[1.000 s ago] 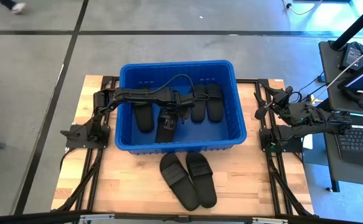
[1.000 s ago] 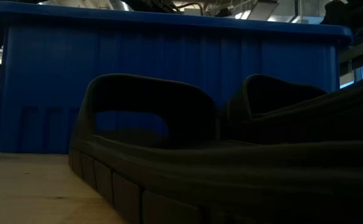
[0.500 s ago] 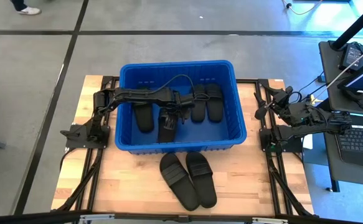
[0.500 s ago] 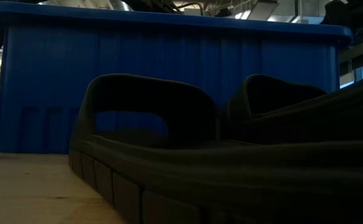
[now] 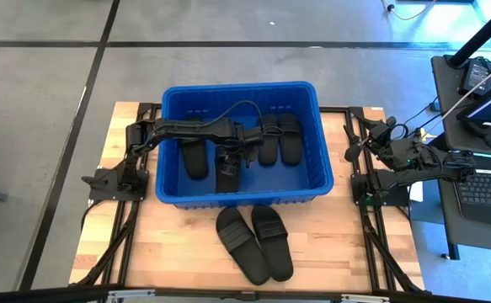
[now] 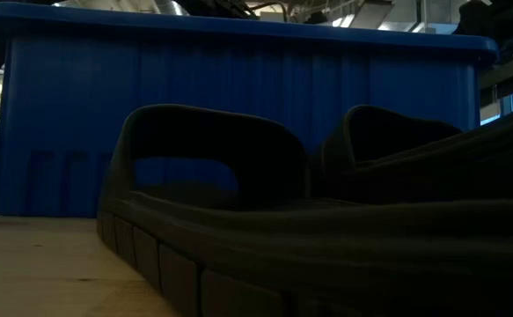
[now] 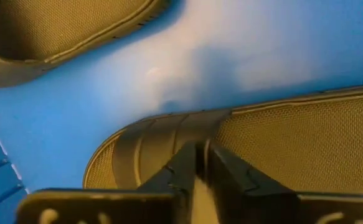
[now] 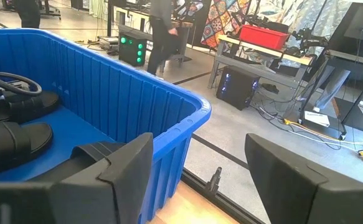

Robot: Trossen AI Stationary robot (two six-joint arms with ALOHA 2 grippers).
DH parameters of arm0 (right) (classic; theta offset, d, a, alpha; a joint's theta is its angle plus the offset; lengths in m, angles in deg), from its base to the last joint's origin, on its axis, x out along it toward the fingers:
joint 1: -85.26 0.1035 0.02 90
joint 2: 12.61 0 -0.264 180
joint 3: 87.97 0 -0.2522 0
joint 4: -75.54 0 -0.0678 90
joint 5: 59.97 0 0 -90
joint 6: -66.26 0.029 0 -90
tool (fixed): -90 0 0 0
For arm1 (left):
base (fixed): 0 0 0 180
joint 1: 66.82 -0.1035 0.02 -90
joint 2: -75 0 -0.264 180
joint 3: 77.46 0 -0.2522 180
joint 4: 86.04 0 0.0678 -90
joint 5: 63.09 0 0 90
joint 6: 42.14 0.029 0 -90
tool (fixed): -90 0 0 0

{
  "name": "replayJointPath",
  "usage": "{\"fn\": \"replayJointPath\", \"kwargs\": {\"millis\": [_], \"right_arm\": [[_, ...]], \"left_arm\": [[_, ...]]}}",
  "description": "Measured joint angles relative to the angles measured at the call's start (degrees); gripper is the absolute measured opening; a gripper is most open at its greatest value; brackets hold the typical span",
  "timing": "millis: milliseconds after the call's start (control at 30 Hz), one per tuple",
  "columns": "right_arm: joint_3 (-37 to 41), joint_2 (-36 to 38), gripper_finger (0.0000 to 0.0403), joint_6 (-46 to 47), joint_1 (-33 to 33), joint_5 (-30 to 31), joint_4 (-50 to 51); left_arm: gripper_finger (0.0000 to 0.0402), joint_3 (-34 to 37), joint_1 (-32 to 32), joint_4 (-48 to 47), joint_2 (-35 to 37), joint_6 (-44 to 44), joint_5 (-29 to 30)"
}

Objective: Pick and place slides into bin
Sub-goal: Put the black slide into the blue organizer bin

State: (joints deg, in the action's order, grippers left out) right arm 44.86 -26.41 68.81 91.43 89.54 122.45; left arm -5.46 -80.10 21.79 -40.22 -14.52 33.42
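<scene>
Lower than one second ago, the slide (image 5: 226,171) under the left gripper (image 5: 231,157) now lies nearly flat on the floor of the bin (image 5: 171,196); before, it stood more tilted and reached closer to the near wall. In the left wrist view the two fingers (image 7: 182,171) are pressed close together on the edge of this slide's strap (image 7: 162,149), so the left gripper grasps the slide and has not let it go.

The risk, as I judge it, is in the release. If the fingers open only a little, or the arm rises before they open, the strap can catch and the slide comes up again or turns over onto its neighbour. The cable of the arm also hangs near the slides at the back.

Inside the bin are four slides: the held one, one nearer the left wall (image 5: 194,158), and two side by side (image 5: 279,139) toward the right. Two more slides (image 5: 253,241) wait on the tabletop (image 5: 169,252), just in front of the bin.

The right gripper (image 8: 197,180) waits beside the bin at the right, its fingers spread wide and empty.
</scene>
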Motion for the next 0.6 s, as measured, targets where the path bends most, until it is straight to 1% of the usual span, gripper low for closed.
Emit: {"fn": "replayJointPath", "kwargs": {"millis": [100, 200, 267, 400, 500, 600], "right_arm": [[0.0, -0.01, 0.0255, -0.01, 0.0, -0.01, 0.01], [0.0, -0.02, 0.0255, 0.0, 0.0, -0.01, 0.0], [0.0, 0.0, 0.0255, 0.0, 0.0, 0.01, -0.01], [0.0, 0.0, 0.0255, 0.0, 0.0, 0.01, 0.01], [0.0, -0.02, 0.0255, -0.02, 0.0, -0.01, 0.02], [0.0, -0.02, 0.0255, 0.0, 0.0, -0.01, 0.02]], "left_arm": [[0.0009, 0.0, 0.02, 0.0, 0.04, 0.0, -0.02], [0.0009, 0.0, 0.02, 0.0, 0.04, 0.0, 0.76], [0.001, 0.0, 0.1, 0.23, 0.04, 0.0, 3.16], [0.0004, 0.03, -0.49, 0.01, 0.0, 0.85, 10.06], [0.0005, 0.11, -1.24, -0.3, -0.02, 1.48, 12.34], [0.0003, 0.11, -1.93, -0.42, -0.02, 2.78, 12.44]]}}
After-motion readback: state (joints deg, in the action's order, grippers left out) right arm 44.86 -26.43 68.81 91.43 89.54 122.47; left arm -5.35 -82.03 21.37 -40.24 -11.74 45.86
